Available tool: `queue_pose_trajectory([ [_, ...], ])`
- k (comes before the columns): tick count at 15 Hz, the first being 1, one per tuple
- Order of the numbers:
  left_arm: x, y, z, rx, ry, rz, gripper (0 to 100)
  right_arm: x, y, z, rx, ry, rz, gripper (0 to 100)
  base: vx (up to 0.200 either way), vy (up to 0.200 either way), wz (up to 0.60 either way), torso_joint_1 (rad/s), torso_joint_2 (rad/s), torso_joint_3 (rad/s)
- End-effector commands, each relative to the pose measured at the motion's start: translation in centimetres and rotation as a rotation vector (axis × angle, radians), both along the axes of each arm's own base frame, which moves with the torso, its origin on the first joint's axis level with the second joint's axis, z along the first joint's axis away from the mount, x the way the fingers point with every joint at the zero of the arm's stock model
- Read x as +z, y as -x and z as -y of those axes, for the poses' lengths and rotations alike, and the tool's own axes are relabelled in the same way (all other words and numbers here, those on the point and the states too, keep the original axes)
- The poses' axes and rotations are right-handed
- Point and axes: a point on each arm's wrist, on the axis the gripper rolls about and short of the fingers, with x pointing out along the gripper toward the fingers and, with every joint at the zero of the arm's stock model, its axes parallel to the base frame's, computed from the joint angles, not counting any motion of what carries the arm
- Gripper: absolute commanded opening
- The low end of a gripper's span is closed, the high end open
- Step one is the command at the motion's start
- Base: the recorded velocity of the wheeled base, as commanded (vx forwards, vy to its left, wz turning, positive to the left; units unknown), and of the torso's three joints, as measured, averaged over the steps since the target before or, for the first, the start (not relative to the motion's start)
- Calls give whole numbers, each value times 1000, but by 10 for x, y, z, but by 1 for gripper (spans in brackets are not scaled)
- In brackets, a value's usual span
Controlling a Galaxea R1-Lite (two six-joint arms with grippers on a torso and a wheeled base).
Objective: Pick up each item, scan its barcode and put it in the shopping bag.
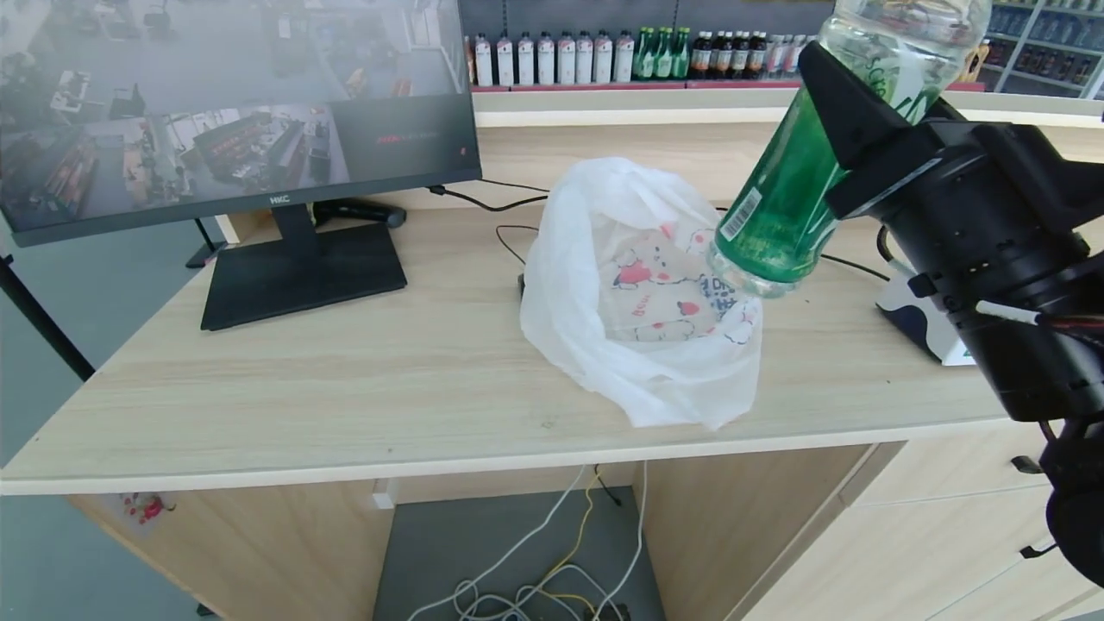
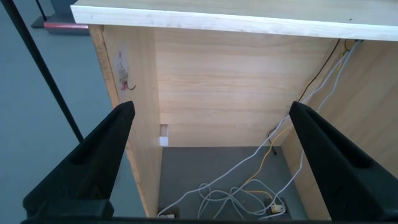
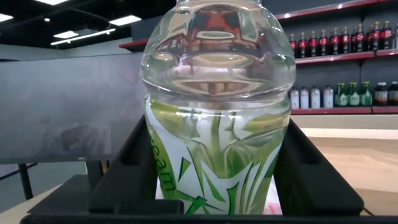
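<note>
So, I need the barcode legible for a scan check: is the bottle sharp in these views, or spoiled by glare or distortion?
Head view: the bottle is reasonably sharp, its barcode showing as clear stripes without glare. Right wrist view: very close, the bottle's clear unlabelled part warps the background into curved bands, with small bright glints.

The bottle has its upper end cut off by the head view's top edge, and the right fingers hide part of its side. What lies in the bag shows only dimly through the plastic. A white box at the right edge of the bench is half hidden behind the arm.
</note>
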Motion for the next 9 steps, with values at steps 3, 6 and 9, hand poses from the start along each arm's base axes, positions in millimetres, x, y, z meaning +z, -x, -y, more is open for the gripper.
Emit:
queue_pose_trajectory([
  [3,0,0,0,1,1,1,100,-17,-19,-22,40,44,-41,0,0,0,0,0,0,0],
  [6,0,0,0,1,0,1,100,-28,-45,-39,32,50,-55,0,0,0,0,0,0,0],
  [9,0,0,0,1,0,1,100,-39,-63,-49,23,65,-72,0,0,0,0,0,0,0],
])
